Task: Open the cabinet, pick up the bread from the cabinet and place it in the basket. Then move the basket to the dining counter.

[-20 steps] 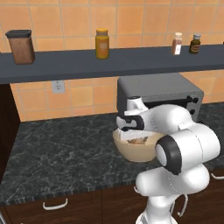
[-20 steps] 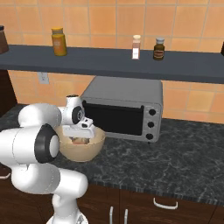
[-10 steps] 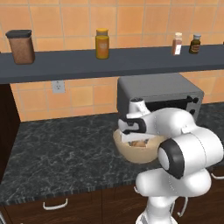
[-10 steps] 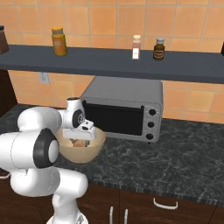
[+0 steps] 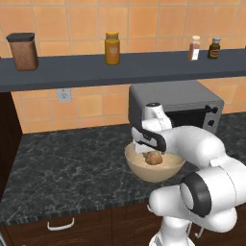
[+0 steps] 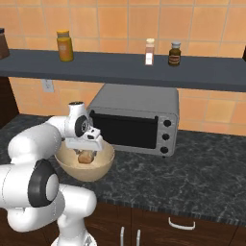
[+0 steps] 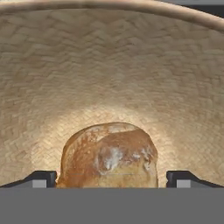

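The bun is still above the floor of the basket, at 6 o'clock in the hand view, with the woven beige wall curving up behind it toward 12. The gripper hangs over it with its jaws spread wide: one dark tip shows at the bun's 9 o'clock and the other at its 3 o'clock, each clear of the crust, so nothing is gripped. In the left base view the basket sits on the black marbled counter, just in front of the toaster oven, and the bun is inside near the middle, below the hand. From the right base view the same basket stands at the oven's 8 o'clock, with the bun showing under the gripper. On the shelf above, toward 12 o'clock from the basket, stand an orange jar, a brown canister far off at 9 o'clock, and two small bottles toward 3.
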Motion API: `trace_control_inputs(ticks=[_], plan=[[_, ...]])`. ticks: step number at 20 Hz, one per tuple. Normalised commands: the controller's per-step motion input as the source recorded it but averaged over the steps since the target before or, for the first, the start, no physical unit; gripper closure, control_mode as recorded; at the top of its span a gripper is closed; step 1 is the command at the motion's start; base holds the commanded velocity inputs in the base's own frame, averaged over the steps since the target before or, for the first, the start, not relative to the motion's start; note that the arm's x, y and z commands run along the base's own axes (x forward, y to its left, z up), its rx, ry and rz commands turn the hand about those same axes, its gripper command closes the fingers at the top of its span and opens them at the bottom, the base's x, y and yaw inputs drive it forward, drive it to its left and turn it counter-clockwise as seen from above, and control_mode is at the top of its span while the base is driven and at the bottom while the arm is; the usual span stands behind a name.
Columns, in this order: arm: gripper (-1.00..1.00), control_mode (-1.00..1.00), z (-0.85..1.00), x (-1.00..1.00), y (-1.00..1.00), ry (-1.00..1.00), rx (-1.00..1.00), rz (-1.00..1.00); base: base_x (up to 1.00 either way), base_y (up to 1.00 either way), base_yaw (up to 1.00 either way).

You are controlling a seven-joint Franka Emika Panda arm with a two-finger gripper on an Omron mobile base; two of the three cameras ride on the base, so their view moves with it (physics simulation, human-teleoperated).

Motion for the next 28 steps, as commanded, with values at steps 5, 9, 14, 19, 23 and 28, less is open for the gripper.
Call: trace_control_inputs(ticks=[5, 9, 14, 19, 23, 28], plan=[[-1.0, -1.0, 0.29, -0.05, 0.0, -0.02, 0.0, 0.0, 0.0, 0.0, 0.0], [-1.0, -1.0, 0.34, -0.29, -0.04, -0.03, 0.0, -0.04, 0.0, 0.0, 0.0], [-1.0, -1.0, 0.37, -0.7, -0.37, -0.04, 0.02, -0.24, 0.0, 0.0, 0.0], [-1.0, -1.0, 0.16, -0.57, -0.57, -0.02, 0.1, -0.31, 0.0, 0.0, 0.0], [-1.0, -1.0, 0.07, -0.03, -0.43, 0.0, 0.1, -0.22, 0.0, 0.0, 0.0], [-1.0, -1.0, -0.01, 0.03, -0.32, 0.0, 0.09, -0.25, 0.0, 0.0, 0.0]])
